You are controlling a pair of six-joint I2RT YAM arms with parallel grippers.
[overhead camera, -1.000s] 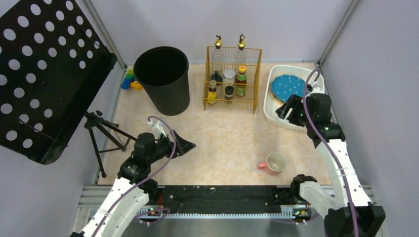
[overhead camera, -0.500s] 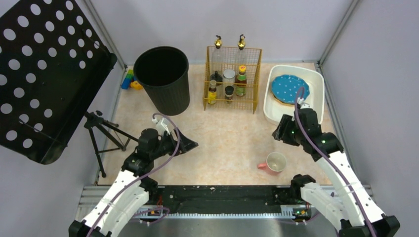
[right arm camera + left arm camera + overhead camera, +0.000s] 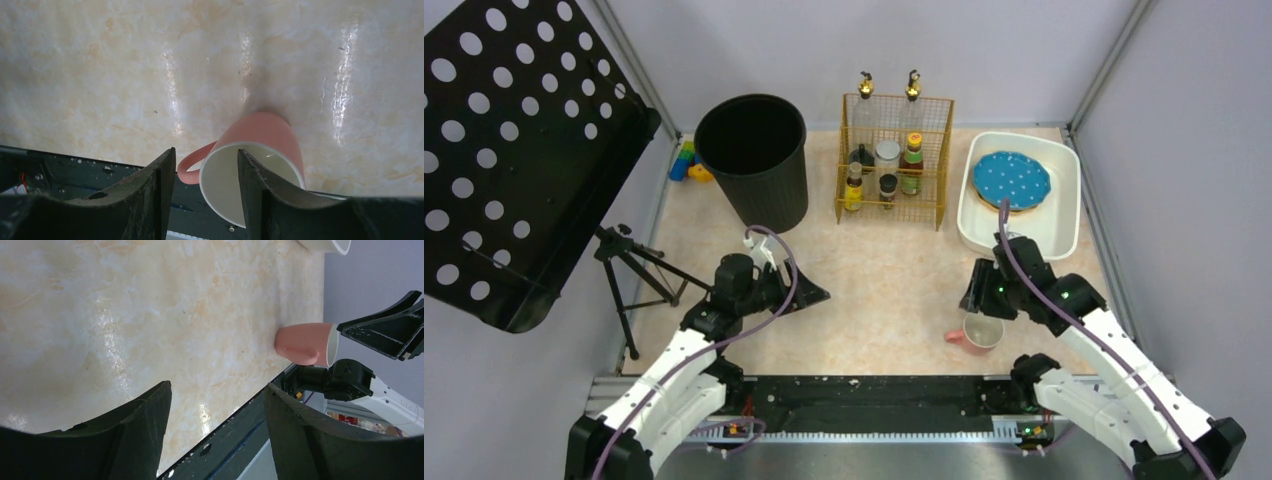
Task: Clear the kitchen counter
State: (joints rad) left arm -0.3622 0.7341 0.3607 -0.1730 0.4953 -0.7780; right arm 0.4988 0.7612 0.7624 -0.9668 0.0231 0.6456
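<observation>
The kitchen counter (image 3: 894, 290) fills the middle of the frame, and a mug and some small toy pieces sit loose on it. The black bin (image 3: 754, 160) stands at 11 o'clock and the white tub (image 3: 1072, 205) at 2 o'clock, with a blue plate (image 3: 1011, 180) already inside it. The pink mug (image 3: 980, 330) stands upright at 5 o'clock, close to the counter's near rail.

The right gripper (image 3: 205, 152) hovers just above the mug, its jaws apart, one finger outside the handle side and the other over the mouth. A thin grip on the rim wall looks risky: the mug may tilt, slip out, or get nudged toward the near edge. Catching the handle could twist it.

The left gripper (image 3: 809, 293) has its jaws apart on nothing, well clear at 9 o'clock of the mug.
</observation>
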